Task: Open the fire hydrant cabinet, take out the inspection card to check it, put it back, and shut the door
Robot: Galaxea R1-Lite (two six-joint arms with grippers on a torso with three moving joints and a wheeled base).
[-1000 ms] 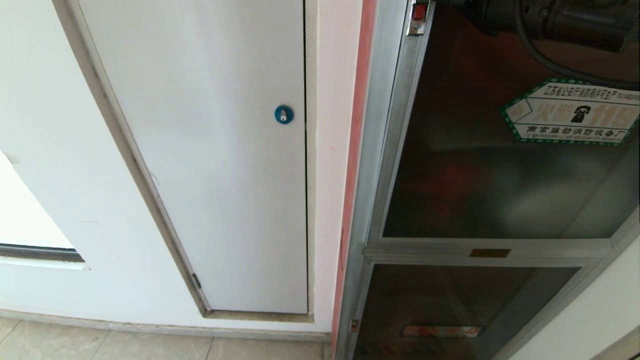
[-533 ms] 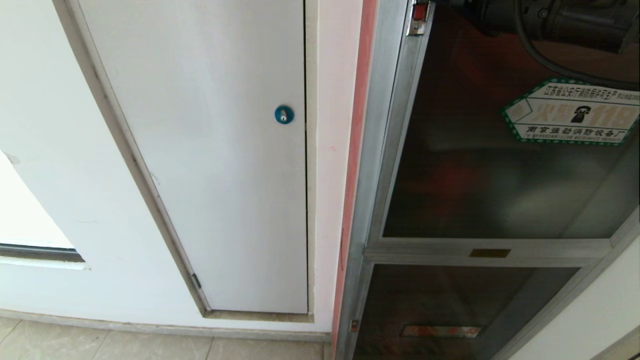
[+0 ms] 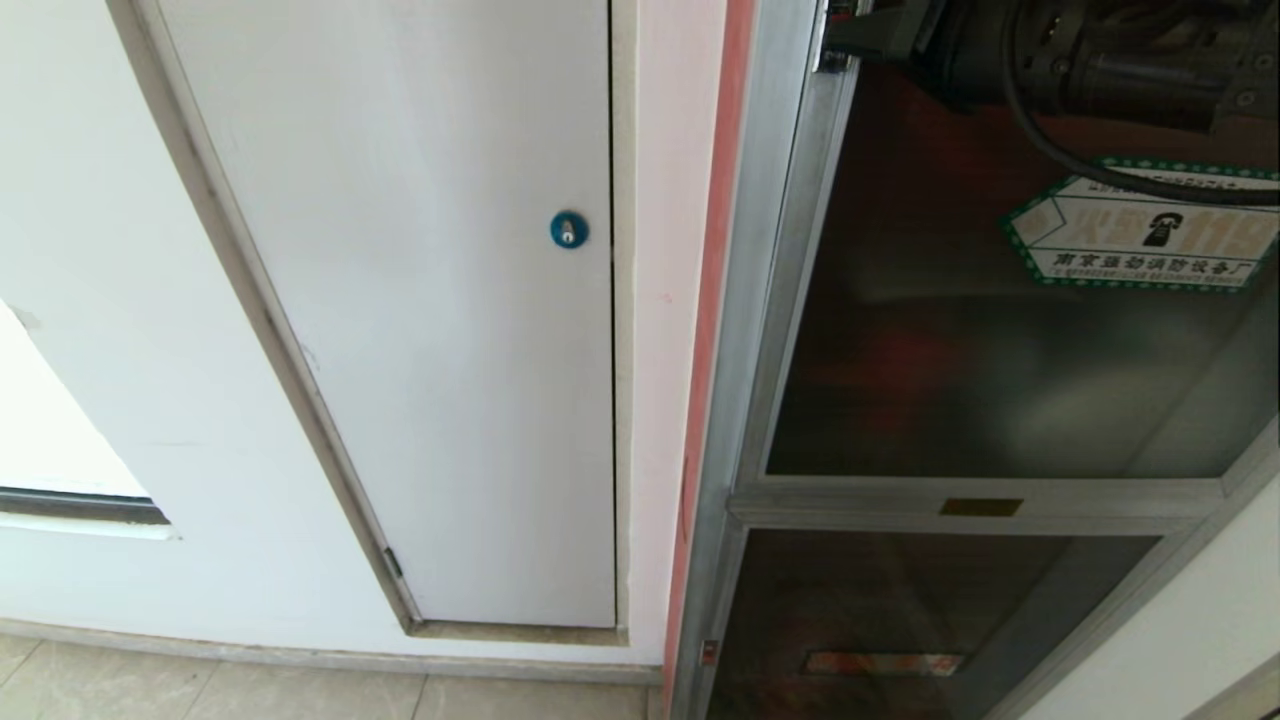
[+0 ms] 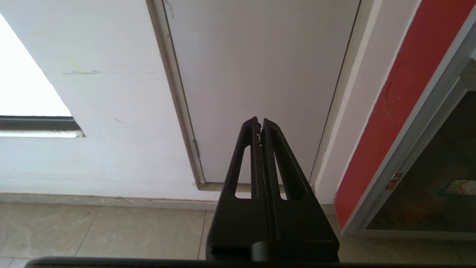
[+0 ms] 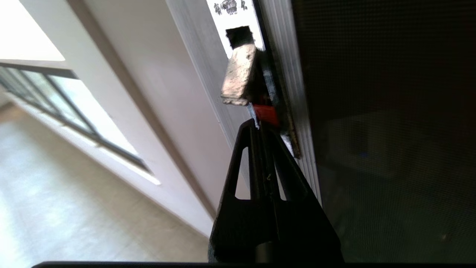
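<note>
- Door (image 3: 1000, 370) of dark tinted glass in a silver frame fills the head view's right half, apparently shut; the right gripper (image 3: 850, 35) sits at its upper edge.
- Left gripper (image 4: 260, 124), mid-frame, is closed and empty, facing a white wall panel (image 4: 260, 67).
- Right wrist view, centre: closed tips touch a red latch tab (image 5: 266, 113). Opening is underway; next, pull.

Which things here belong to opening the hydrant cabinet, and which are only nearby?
Belong to the job:
- door, with 119 sticker
- latch
- right gripper, shut, at the latch

Only nearby:
- white panel with blue lock
- brass plate
- left gripper, parked
</note>
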